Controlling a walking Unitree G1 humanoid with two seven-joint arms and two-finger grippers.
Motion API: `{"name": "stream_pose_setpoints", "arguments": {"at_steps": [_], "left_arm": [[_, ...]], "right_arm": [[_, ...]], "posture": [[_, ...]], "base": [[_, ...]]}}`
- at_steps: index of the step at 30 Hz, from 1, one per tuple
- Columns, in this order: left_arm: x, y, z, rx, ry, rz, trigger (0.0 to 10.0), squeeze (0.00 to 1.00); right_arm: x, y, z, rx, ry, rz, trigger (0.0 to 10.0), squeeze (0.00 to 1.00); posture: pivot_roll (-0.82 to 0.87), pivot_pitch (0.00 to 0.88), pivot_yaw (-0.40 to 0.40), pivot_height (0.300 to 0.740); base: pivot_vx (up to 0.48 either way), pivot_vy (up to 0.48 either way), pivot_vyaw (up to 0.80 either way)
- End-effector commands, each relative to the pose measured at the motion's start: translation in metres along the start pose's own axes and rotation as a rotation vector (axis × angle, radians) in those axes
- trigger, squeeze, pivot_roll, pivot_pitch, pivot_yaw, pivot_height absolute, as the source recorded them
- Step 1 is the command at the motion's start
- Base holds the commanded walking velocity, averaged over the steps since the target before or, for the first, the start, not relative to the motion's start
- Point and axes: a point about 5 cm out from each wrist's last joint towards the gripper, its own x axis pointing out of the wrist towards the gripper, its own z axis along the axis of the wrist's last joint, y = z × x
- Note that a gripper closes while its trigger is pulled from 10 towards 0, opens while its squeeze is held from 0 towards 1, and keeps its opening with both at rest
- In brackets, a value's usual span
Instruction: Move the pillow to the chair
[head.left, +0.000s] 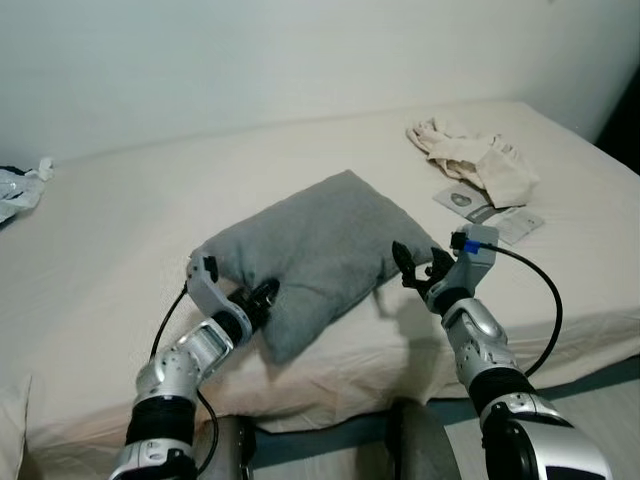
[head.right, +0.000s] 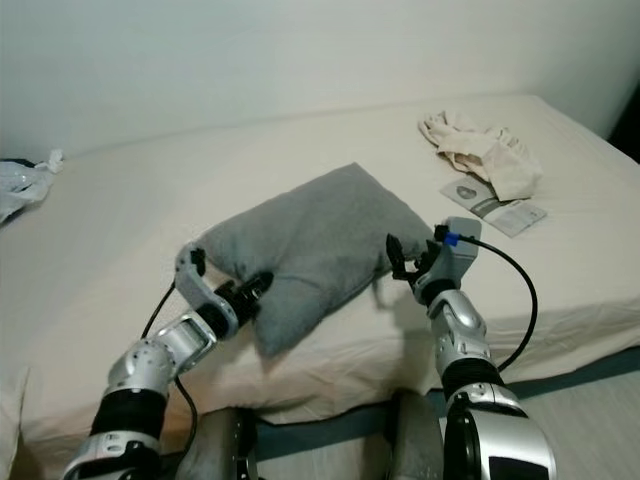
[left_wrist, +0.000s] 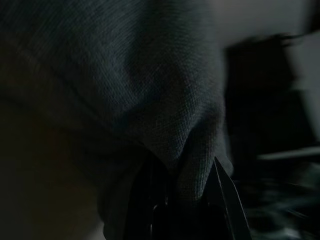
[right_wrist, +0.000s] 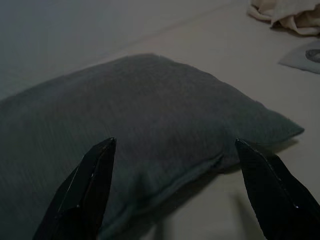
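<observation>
Grey pillow (head.left: 310, 250) centre frame, on bed (head.left: 120, 260) near front edge. Left gripper (head.left: 262, 297) pinches left edge fabric for lift. Right gripper (head.left: 418, 268) spread wide, empty, facing right edge, ready for two-point hold

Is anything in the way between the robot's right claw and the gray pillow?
No, nothing visible. The right gripper hangs open just off the near edge of the gray pillow, with only bare bed sheet between them. The left gripper already pinches the pillow's left edge.
</observation>
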Motion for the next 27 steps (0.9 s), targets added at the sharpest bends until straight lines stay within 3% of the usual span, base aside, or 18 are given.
{"name": "stream_pose_setpoints", "arguments": {"at_steps": [1,3,4,10,11,13,17,21,23,27], "left_arm": [[-0.003,-0.009,0.014,-0.012,-0.055,-0.098,0.0,0.00],[-0.009,-0.012,0.037,-0.052,-0.135,-0.154,0.0,0.00],[-0.019,-0.015,0.059,-0.099,-0.209,-0.219,0.0,0.00],[-0.030,-0.020,0.078,-0.123,-0.266,-0.299,0.0,0.00],[-0.035,-0.021,0.086,-0.137,-0.299,-0.325,0.0,0.00],[-0.038,-0.021,0.092,-0.158,-0.333,-0.340,0.0,0.00],[-0.040,-0.022,0.086,-0.201,-0.323,-0.367,0.0,0.00],[-0.039,-0.025,0.073,-0.216,-0.278,-0.385,0.0,0.00],[-0.039,-0.024,0.056,-0.258,-0.217,-0.396,0.0,0.00],[-0.039,-0.026,0.040,-0.290,-0.154,-0.410,0.0,0.00]], "right_arm": [[0.001,0.000,0.001,0.021,0.003,0.005,10.0,0.00],[0.002,0.001,0.005,0.048,-0.007,0.036,10.0,0.00],[0.002,0.000,0.007,0.088,-0.018,0.052,10.0,0.00],[-0.001,-0.004,0.007,0.096,-0.026,0.054,10.0,0.00],[-0.003,-0.006,0.006,0.128,-0.029,0.057,10.0,1.00],[-0.004,-0.007,0.004,0.165,-0.032,0.058,10.0,1.00],[-0.003,-0.009,0.003,0.560,-0.087,0.037,10.0,1.00],[-0.001,-0.003,0.005,0.666,-0.108,0.082,10.0,1.00],[0.003,0.009,0.011,0.770,-0.124,0.181,10.0,1.00],[0.008,0.018,0.015,0.825,-0.120,0.228,10.0,1.00]], "posture": [[0.06,0.136,0.033,0.560],[0.05,0.135,0.033,0.560],[0.05,0.134,0.033,0.560],[0.05,0.131,0.035,0.560],[0.05,0.130,0.035,0.560],[0.05,0.130,0.035,0.560],[0.05,0.127,0.039,0.560],[0.05,0.126,0.041,0.560],[0.05,0.123,0.044,0.560],[0.05,0.120,0.047,0.560]], "base": [[0.000,0.000,0.00],[0.000,0.000,0.00],[0.000,0.000,0.00],[0.000,0.000,0.00],[0.000,0.000,0.00],[0.000,0.000,0.00],[0.000,0.000,0.00],[0.000,0.000,0.00],[0.000,0.000,0.00],[0.000,0.000,0.00]]}}
